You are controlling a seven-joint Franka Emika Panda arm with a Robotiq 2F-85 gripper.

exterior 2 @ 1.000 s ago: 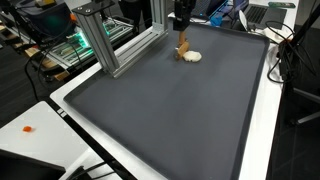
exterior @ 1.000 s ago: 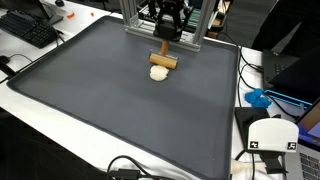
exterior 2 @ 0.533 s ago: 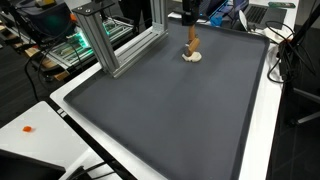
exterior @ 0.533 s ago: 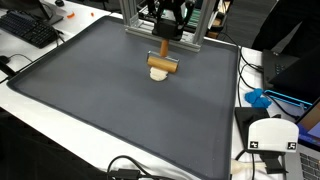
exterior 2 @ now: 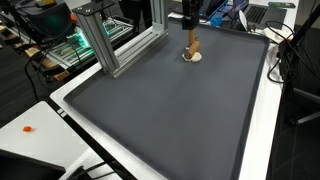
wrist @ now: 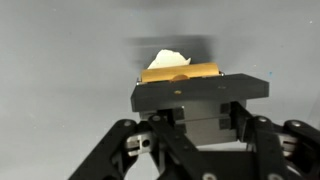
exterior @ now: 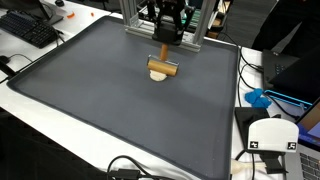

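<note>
My gripper (exterior: 163, 38) hangs over the far end of the dark grey mat (exterior: 100, 100) and is shut on the upright handle of a wooden T-shaped tool (exterior: 161, 66). The tool's crossbar rests on a small white lump (exterior: 158, 76). In the other exterior view the gripper (exterior 2: 190, 20) holds the tool (exterior 2: 193, 45) straight above the lump (exterior 2: 191, 58) on the mat (exterior 2: 170, 110). In the wrist view the jaws (wrist: 190, 118) close on a dark block. Beyond it show the wooden bar (wrist: 180, 73) and the white lump (wrist: 165, 59).
An aluminium frame (exterior: 130, 18) stands right behind the gripper and also shows in an exterior view (exterior 2: 100, 40). A keyboard (exterior: 30, 28) lies off one mat corner. A white device (exterior: 270, 135), a blue object (exterior: 258, 98) and cables lie beside the mat.
The gripper has moved the wooden tool sideways from beside the white lump onto it. The crossbar now covers part of the lump.
</note>
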